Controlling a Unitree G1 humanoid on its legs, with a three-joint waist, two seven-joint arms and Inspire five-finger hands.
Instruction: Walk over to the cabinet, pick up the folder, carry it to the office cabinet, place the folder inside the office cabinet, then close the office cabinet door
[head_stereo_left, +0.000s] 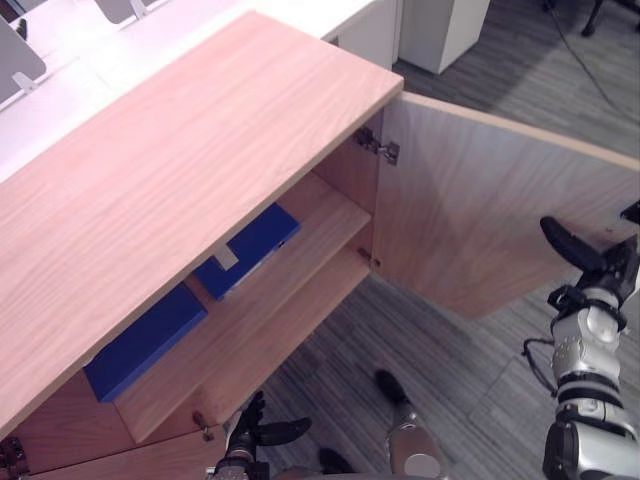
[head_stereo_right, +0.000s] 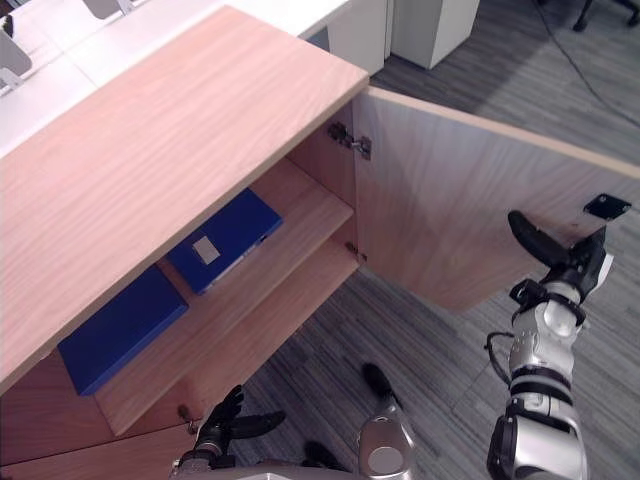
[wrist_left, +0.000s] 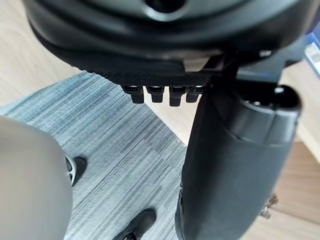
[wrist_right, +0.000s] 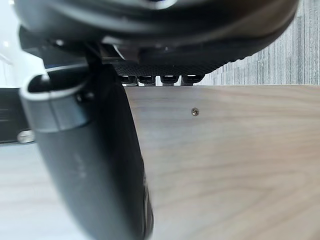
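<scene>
The wooden office cabinet (head_stereo_left: 170, 190) stands with its right door (head_stereo_left: 470, 210) swung wide. On its upper shelf lies a blue folder (head_stereo_left: 250, 248) with a white label, flat and untouched. My right hand (head_stereo_left: 585, 262) is at the door's free edge, thumb stretched across the inner face and fingers straight along the edge (wrist_right: 155, 79). My left hand (head_stereo_left: 262, 432) hangs low in front of the cabinet's bottom, fingers spread and holding nothing.
A second blue folder (head_stereo_left: 145, 340) lies further left on the same shelf. White desks (head_stereo_left: 90, 50) stand behind the cabinet and a white unit (head_stereo_left: 445, 30) at the back right. Grey striped carpet (head_stereo_left: 440, 380) spreads in front of the cabinet.
</scene>
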